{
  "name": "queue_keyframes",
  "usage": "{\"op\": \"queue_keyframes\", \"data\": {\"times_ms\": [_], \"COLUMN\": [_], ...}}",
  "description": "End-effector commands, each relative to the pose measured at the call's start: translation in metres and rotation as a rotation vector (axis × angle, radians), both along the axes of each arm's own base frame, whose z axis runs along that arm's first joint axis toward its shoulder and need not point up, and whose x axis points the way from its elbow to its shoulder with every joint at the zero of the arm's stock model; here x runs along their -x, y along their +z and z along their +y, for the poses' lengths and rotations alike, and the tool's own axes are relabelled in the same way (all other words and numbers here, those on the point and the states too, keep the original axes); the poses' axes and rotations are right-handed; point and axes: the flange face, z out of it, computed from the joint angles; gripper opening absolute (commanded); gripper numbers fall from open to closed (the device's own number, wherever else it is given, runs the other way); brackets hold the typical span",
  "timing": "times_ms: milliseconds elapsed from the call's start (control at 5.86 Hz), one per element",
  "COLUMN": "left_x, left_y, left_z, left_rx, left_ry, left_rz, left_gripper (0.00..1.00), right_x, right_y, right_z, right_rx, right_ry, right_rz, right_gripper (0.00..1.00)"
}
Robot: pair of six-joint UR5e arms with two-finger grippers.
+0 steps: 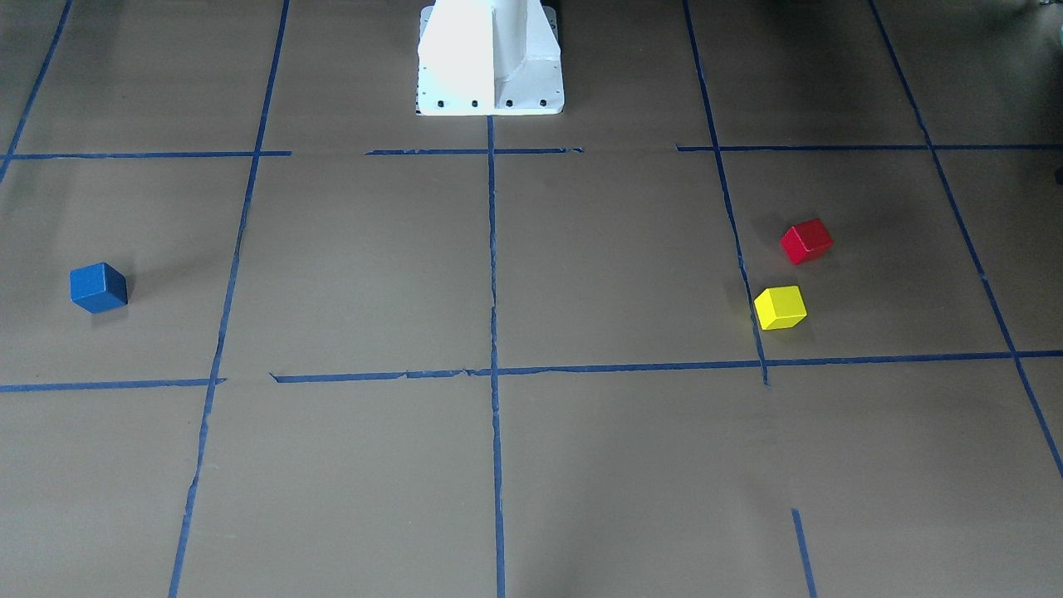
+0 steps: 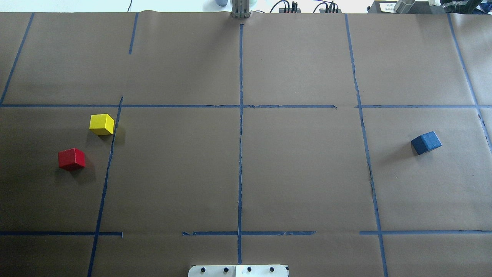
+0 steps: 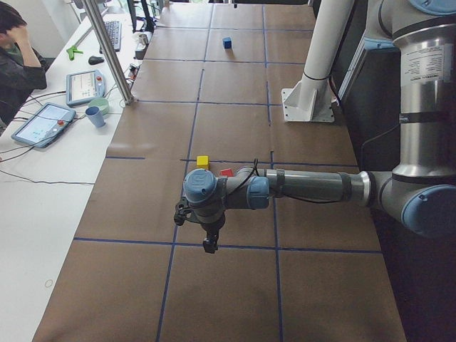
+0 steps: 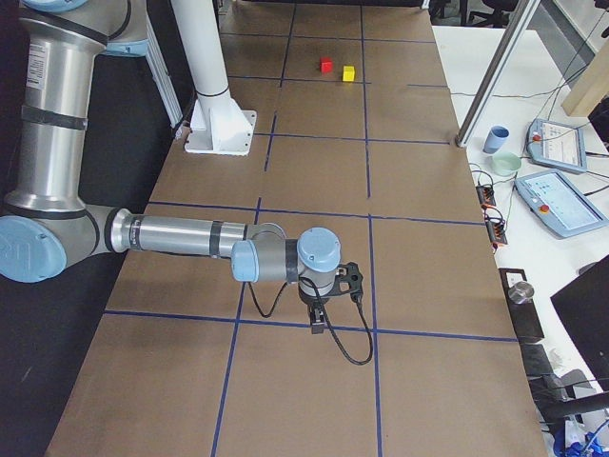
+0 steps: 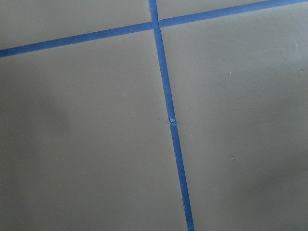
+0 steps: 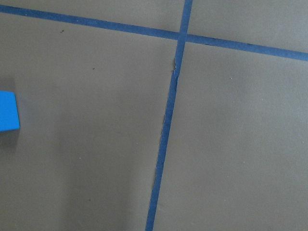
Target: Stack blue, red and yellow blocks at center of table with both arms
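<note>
The blue block (image 1: 98, 287) lies on the brown paper on the robot's right side (image 2: 426, 142); its edge shows in the right wrist view (image 6: 8, 118). The red block (image 1: 806, 241) and the yellow block (image 1: 780, 307) lie close together but apart on the robot's left side, red (image 2: 71, 159) and yellow (image 2: 102, 124). My left gripper (image 3: 209, 246) hangs over the table end nearer than red and yellow. My right gripper (image 4: 317, 324) hangs over the opposite table end. Both show only in side views, and both are open.
The white robot pedestal (image 1: 490, 58) stands at the table's robot-side edge. Blue tape lines (image 2: 240, 127) grid the paper. A metal post (image 3: 110, 50), tablets, a cup (image 3: 95, 116) and an operator (image 3: 14, 57) are on the far-side bench.
</note>
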Motion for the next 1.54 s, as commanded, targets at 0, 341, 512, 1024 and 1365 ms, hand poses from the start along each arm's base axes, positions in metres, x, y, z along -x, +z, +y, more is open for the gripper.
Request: {"op": "queue_keyframes", "data": {"times_ms": [0, 341, 512, 1024, 1365], "left_x": [0.0, 0.0, 0.0, 0.0, 0.0], "left_y": [0.0, 0.0, -0.001, 0.0, 0.0], "left_z": [0.0, 0.0, 0.0, 0.0, 0.0], "left_rx": [-0.004, -0.006, -0.005, -0.002, -0.002], "left_ry": [0.003, 0.003, 0.002, 0.002, 0.002], "left_rz": [0.0, 0.002, 0.002, 0.003, 0.002], "left_gripper": [1.0, 1.0, 1.0, 1.0, 1.0], "right_x": [0.0, 0.027, 0.061, 0.155, 0.208], "right_y": [-0.003, -0.047, -0.077, -0.097, -0.104], "right_z": [-0.003, -0.032, -0.039, -0.045, -0.037], "right_rx": [-0.007, -0.127, -0.275, -0.217, -0.174], "right_ry": [0.0, -0.055, -0.126, -0.145, -0.072], "right_rz": [-0.001, -0.018, -0.04, -0.057, -0.037], "right_gripper": [1.0, 1.0, 1.0, 0.99, 0.99]}}
